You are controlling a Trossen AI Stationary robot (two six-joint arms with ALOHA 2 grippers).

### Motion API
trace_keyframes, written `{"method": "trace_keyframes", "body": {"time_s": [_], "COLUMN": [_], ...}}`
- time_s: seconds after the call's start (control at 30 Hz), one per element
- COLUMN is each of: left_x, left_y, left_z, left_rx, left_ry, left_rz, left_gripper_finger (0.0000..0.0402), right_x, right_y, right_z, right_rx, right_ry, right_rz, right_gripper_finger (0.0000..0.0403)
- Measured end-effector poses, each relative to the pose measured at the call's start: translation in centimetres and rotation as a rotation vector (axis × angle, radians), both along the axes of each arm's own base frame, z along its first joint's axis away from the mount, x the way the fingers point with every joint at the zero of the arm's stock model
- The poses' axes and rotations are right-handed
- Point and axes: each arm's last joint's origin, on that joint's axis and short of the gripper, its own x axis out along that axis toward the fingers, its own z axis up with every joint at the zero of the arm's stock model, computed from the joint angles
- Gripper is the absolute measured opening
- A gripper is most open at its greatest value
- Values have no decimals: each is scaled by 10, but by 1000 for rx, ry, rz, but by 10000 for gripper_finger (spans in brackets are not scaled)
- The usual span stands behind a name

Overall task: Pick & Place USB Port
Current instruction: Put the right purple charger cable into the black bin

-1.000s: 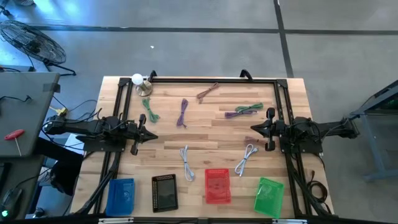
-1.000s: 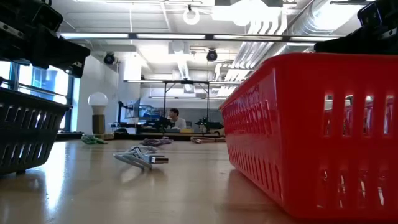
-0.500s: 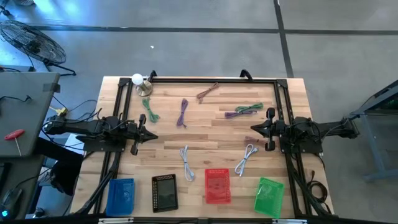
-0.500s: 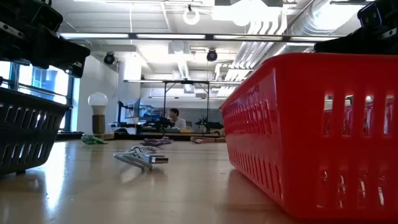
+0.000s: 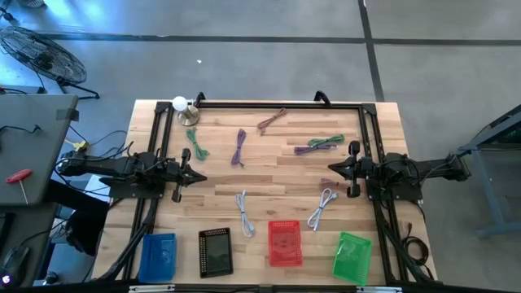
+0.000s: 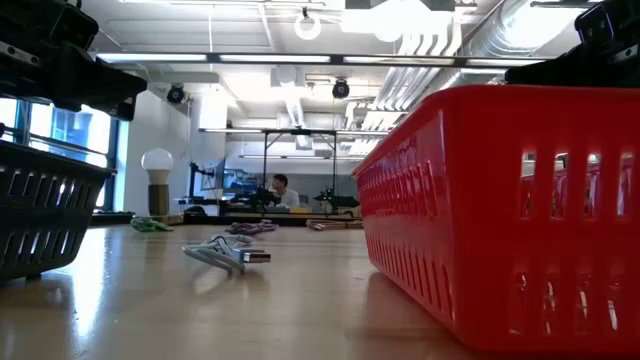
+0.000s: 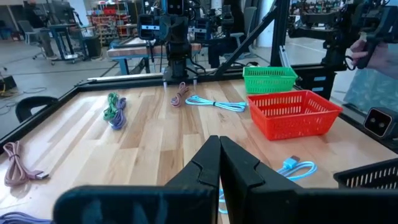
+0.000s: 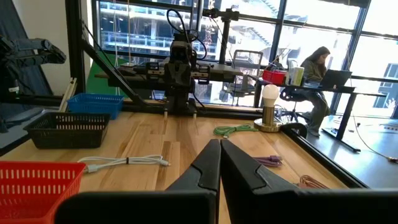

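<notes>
Both arms are held level over the worktop [image 5: 269, 175]: left gripper [image 5: 199, 178] and right gripper [image 5: 331, 168], fingers pressed together, nothing pinched; cables lie between.

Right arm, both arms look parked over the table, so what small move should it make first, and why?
Probably open the right pincer and lower it toward the near white coiled cable: it is shut and empty, and that cable lies loose on the wooden table, outside the red slotted plastic basket.

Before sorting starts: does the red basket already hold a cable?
No, the red basket shows only its bare bottom from above.
</notes>
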Motion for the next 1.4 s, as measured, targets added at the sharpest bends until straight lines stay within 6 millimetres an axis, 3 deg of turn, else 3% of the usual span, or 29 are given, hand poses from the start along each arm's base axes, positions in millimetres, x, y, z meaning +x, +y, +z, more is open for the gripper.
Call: {"method": "trace_keyframes", "body": {"time_s": [0.37, 0.6, 0.9, 1.13, 1.4], "left_x": [0, 0, 0, 0, 0], "left_y": [0, 3, 4, 5, 5], "left_z": [1, 2, 3, 4, 4], "left_rx": [-5, -52, -121, -128, -122], "left_ry": [-7, -13, -9, -16, -17], "left_rz": [14, 102, 135, 172, 183], "left_gripper_finger": [0, 3, 74, 126, 136], "right_x": [-2, -5, 6, 28, 66], "right_y": [-1, -6, -7, -7, -5], "right_z": [11, 28, 67, 94, 113], "right_rx": [-9, -35, -45, -82, -180], "right_ry": [-112, 0, 157, 410, 643], "right_rz": [-21, -206, -288, -369, -454], "right_gripper_finger": [3, 3, 6, 79, 184]}}
